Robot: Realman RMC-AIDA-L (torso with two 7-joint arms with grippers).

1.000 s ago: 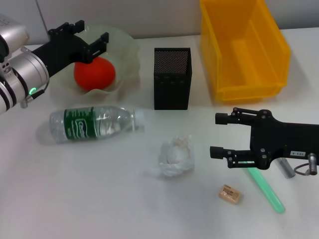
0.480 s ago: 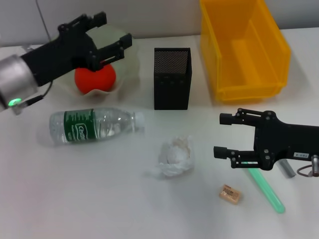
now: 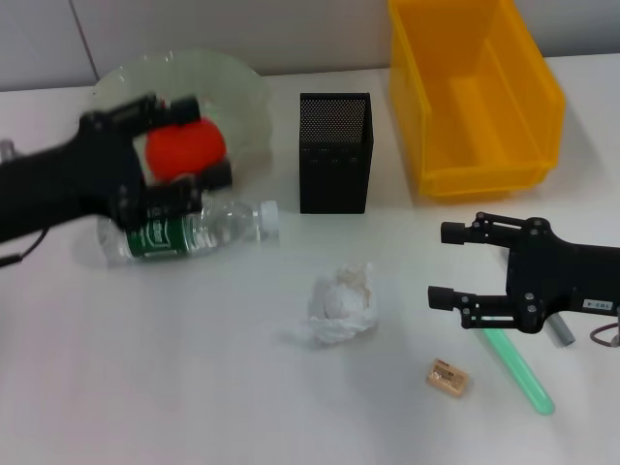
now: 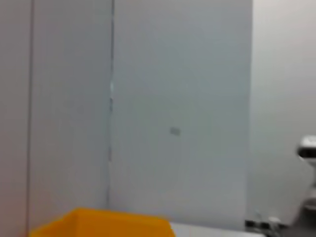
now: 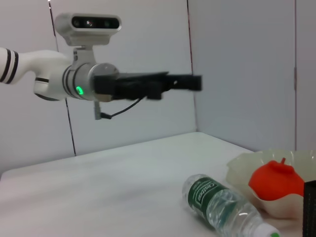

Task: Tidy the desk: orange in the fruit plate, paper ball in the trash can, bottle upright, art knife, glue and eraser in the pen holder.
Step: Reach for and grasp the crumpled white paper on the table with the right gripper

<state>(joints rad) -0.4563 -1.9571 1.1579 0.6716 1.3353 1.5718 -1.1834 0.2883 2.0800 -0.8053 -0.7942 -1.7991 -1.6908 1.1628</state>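
Bottle [image 3: 184, 231] lies on its side, near the fruit plate [image 3: 247, 97] holding the orange [image 3: 189, 145]. Left gripper [image 3: 174, 155] hovers above it, fingers apart. Probably light, slick, rolls easily; grab mid-body. Right gripper [image 3: 453, 266] spread, empty, over the green stick [image 3: 518, 368].

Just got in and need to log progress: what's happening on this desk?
The orange sits in the fruit plate. The left gripper, open, hovers above the water bottle, which lies on its side. The right gripper, open and empty, hangs above the green art knife. The paper ball and eraser lie untouched on the desk.
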